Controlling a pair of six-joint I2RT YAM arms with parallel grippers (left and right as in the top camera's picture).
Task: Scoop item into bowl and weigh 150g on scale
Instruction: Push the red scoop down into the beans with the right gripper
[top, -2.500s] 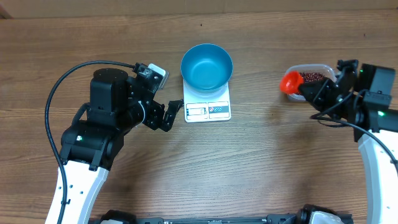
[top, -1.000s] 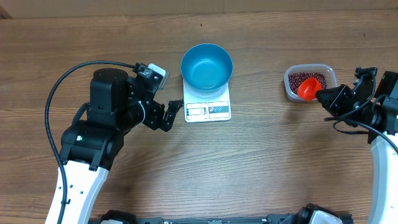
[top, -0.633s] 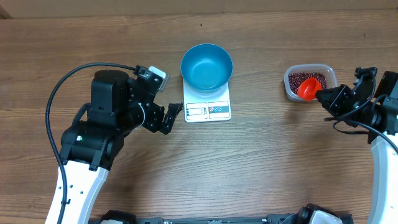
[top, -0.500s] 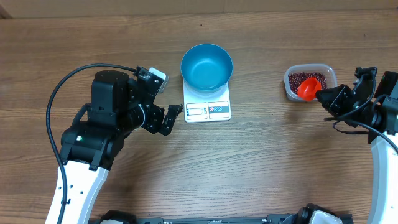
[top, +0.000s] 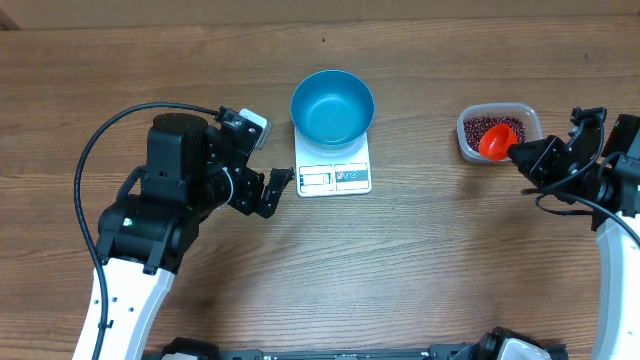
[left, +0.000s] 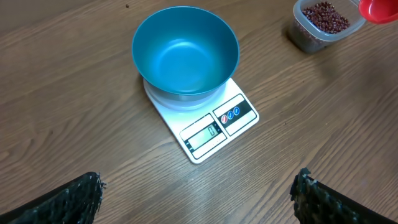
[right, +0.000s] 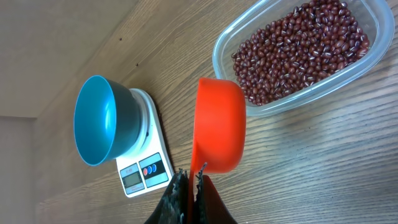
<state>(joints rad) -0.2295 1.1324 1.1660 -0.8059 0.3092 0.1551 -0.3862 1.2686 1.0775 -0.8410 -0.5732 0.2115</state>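
Two grippers, in opposite states. Right gripper (right: 189, 186): jaws clenched on the thin handle of an orange-red plastic scoop (right: 219, 124), which juts straight out from the fingertips. The scoop's cup is smooth, round and deep. It hangs at the near rim of the clear tub (right: 367, 59), overlapping its edge. Whether it touches the tub cannot be told, but the cup is empty.

The tub is a thin-walled, translucent rounded rectangle. In it lie the beans (right: 298, 50): small, glossy, maroon ovals in a loose layer just beyond the scoop and close to the right claw.

Farther off, well apart from the tub, the scale (left: 214, 127) lies flat on the table (top: 420, 260). It is a white, smooth rectangle with a display window and coloured buttons along one edge. The bowl (left: 233, 50) sits upright on the scale's platform, round, bright blue and matte inside, with no beans showing.

Left gripper (top: 277, 188): released, its dark ribbed fingers (left: 81, 196) spread wide, just beside the scale's left edge and touching nothing. The table is brown wood grain.
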